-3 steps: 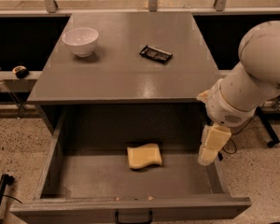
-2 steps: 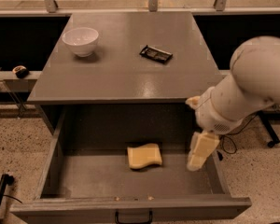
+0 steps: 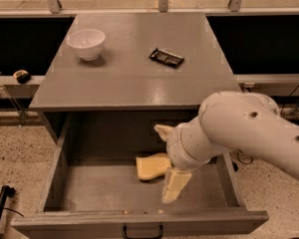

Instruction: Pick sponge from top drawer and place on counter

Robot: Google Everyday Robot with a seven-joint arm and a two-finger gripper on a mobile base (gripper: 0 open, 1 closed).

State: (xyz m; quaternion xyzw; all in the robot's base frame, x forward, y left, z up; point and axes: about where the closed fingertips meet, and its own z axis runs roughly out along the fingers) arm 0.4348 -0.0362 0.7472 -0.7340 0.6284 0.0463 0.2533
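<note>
The pale yellow sponge (image 3: 150, 167) lies flat on the floor of the open top drawer (image 3: 57, 173), near its middle. My gripper (image 3: 169, 159) is down inside the drawer, right at the sponge's right end, with the white arm reaching in from the right. Its jaws stand open: one pale fingertip (image 3: 175, 186) hangs in front of the sponge and the other (image 3: 162, 131) shows behind it. The arm covers the sponge's right edge. The grey counter (image 3: 129, 78) is the cabinet top above the drawer.
A white bowl (image 3: 86, 43) stands at the counter's back left, and a small flat black object (image 3: 166, 57) lies at its back right. The drawer's dark handle (image 3: 142, 231) is at the bottom edge. A railing and dark shelves run behind, with speckled floor on both sides.
The arm has swung left and down into the drawer. The gripper went from the drawer's right side to right beside the sponge. The sponge has not moved.
</note>
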